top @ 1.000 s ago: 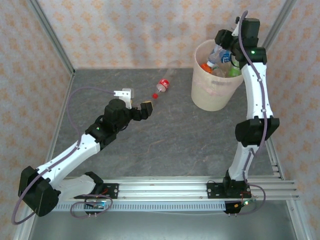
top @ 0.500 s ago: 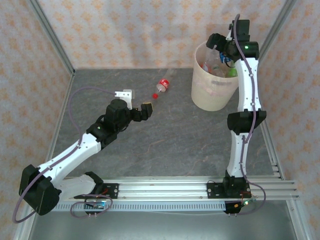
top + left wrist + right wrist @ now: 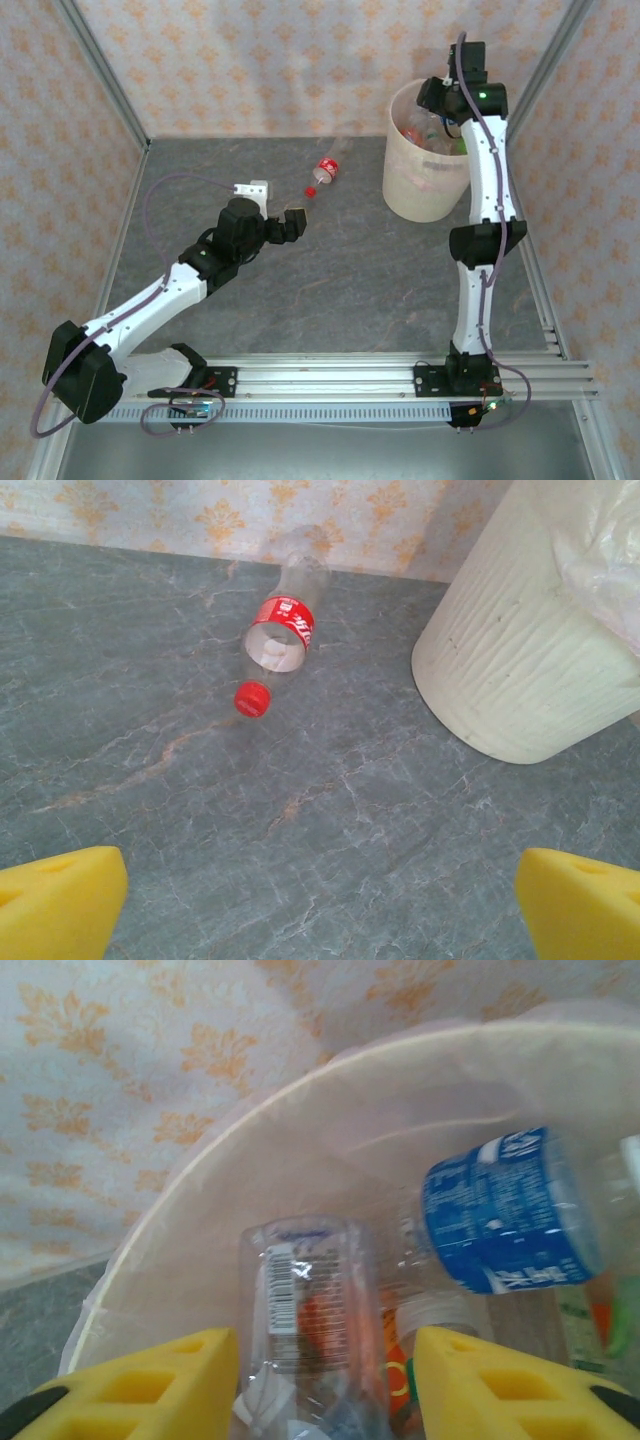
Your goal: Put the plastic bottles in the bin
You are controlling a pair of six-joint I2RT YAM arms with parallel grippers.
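Right wrist view: the right gripper (image 3: 325,1360) seemingly pinches a clear bottle (image 3: 310,1300) at lower centre, above the bin (image 3: 300,1150); left gripper (image 3: 320,900) spread wide.

The grey, marbled table (image 3: 330,280) carries the pale bin (image 3: 425,185), which stands upright on it. Left of the bin and well apart from it, a clear bottle (image 3: 327,168) with a red label lies on its side, its red cap (image 3: 311,189) pointing away from the bin, toward the near left.
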